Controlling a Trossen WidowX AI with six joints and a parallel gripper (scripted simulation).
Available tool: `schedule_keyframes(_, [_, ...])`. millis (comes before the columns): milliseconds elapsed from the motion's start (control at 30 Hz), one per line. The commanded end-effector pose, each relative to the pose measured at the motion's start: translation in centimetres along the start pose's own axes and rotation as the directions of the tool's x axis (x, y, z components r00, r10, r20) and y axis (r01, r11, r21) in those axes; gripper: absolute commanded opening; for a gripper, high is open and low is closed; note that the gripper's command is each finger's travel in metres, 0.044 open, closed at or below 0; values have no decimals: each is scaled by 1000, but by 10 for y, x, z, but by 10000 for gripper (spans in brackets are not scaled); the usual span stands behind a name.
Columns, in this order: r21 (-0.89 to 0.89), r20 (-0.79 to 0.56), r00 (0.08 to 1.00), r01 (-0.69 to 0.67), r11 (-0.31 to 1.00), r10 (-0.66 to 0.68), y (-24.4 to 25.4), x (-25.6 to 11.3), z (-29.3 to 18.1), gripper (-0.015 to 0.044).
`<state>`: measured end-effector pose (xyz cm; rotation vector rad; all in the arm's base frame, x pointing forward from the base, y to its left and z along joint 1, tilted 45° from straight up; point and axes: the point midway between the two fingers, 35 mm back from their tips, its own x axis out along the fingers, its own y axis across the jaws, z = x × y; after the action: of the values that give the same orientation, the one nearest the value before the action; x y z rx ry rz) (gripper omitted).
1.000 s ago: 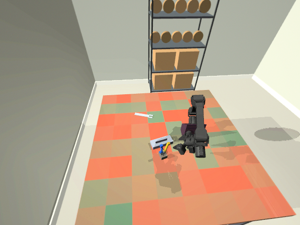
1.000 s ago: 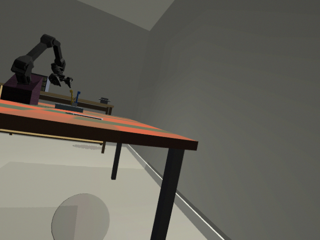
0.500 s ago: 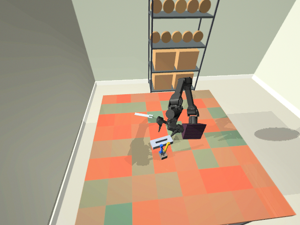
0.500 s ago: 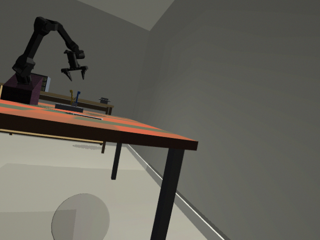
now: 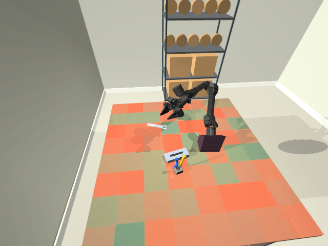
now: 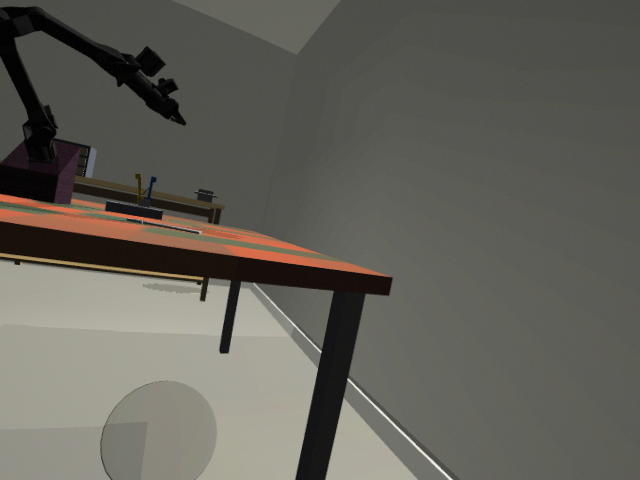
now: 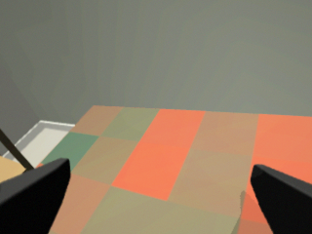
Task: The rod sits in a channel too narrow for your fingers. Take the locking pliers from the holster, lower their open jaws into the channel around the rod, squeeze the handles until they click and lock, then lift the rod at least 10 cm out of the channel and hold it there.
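My gripper (image 5: 164,116) (image 6: 183,122) (image 7: 163,171) is open and empty, high above the table's far part, away from the pliers. The locking pliers, with a yellow handle (image 5: 182,160) (image 6: 138,187) and a blue handle (image 5: 176,162) (image 6: 151,187), stand upright in the small grey holster (image 5: 178,171), handles up and spread. Their jaws are hidden in the holster. The pale channel block (image 5: 168,157) (image 6: 133,209) lies beside the holster, with a dark narrow slot in its top. The rod cannot be made out in the slot. The wrist view shows neither pliers nor block.
A thin pale forked bar (image 5: 156,125) (image 6: 173,226) lies flat on the patchwork table (image 5: 127,206) (image 6: 310,259), below and near the gripper in the top view. The arm stands on a purple base block (image 5: 211,144) (image 6: 64,178), beside the channel block. A tall shelf rack (image 5: 196,48) stands behind the table.
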<state>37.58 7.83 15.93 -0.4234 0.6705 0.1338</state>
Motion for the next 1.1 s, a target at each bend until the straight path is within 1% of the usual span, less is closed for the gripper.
schedule_keyframes(0, [195,224,972,24,981,-69,-43,-40,23,440])
schedule_keyframes(100, [311,391,909,20,950,-147,-74,-80,37,440])
schedule_keyframes(233, [410,579,775,-9,912,-253,-106,-138,47,440])
schedule_keyframes(300, [422,608,746,-15,907,-271,-111,-148,47,440])
schedule_keyframes(467, [418,599,755,-8,908,-269,-111,-145,47,440])
schedule_keyframes(533, [381,519,816,44,924,-254,-108,-123,40,440])
schedule_keyframes(633, [250,320,924,133,959,-212,-99,-76,19,440])
schedule_keyframes(700, [134,176,967,160,978,-183,-91,-49,2,440])
schedule_keyframes(767, [3,29,987,156,988,-156,-82,-25,-17,440])
schedule_keyframes(833, [-116,-119,985,112,987,-126,-71,-4,-39,440])
schedule_keyframes(900, [-232,-265,959,40,972,-103,-59,14,-63,440])
schedule_keyframes(967, [-340,-400,912,-55,939,-91,-49,26,-86,440])
schedule_keyframes(1067, [-470,-576,812,-232,852,-97,-36,38,-118,440])
